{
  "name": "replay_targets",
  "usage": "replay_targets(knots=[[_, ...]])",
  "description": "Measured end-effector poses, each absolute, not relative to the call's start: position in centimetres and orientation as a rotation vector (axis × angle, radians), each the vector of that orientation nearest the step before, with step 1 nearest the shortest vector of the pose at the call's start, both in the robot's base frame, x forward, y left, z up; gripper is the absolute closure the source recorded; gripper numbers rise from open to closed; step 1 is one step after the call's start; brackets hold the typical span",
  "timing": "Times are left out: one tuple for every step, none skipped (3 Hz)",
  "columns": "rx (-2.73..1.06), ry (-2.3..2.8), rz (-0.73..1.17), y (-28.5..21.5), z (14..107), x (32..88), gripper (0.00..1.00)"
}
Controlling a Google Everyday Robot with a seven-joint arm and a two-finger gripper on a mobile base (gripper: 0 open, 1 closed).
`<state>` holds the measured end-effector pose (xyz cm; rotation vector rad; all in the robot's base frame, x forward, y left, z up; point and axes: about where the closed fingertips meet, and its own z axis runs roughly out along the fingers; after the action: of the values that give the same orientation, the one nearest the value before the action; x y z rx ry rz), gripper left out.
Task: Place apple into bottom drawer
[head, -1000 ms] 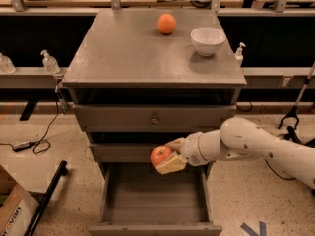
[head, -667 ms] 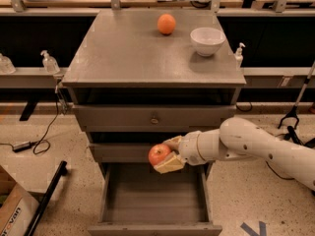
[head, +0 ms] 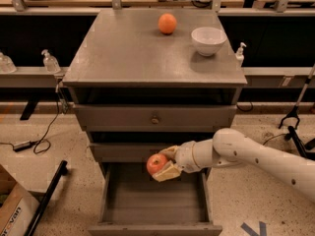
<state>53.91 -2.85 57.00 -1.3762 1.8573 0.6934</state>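
The red apple (head: 156,163) is held in my gripper (head: 165,164), whose cream-coloured fingers (head: 167,172) close around it from the right. It hangs over the back part of the open bottom drawer (head: 152,208), a wide grey tray pulled out at the cabinet's base, with nothing seen inside. My white arm (head: 246,156) reaches in from the right side.
The grey cabinet's top (head: 128,53) carries an orange fruit (head: 167,23) and a white bowl (head: 208,40). Two shut knobbed drawers (head: 155,118) sit above the open one. A cardboard box (head: 12,210) and a black bar (head: 47,200) lie on the floor at left.
The gripper with the apple has shifted slightly left and a little down over the open drawer.
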Motion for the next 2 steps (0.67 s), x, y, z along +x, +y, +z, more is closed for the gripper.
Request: replay_targets(knots=[[-1.386,1.872,0.712,-2.6,53.6,54.0,1.0],[-1.349,1.939,0.775,-2.1,48.7,54.3,1.0]])
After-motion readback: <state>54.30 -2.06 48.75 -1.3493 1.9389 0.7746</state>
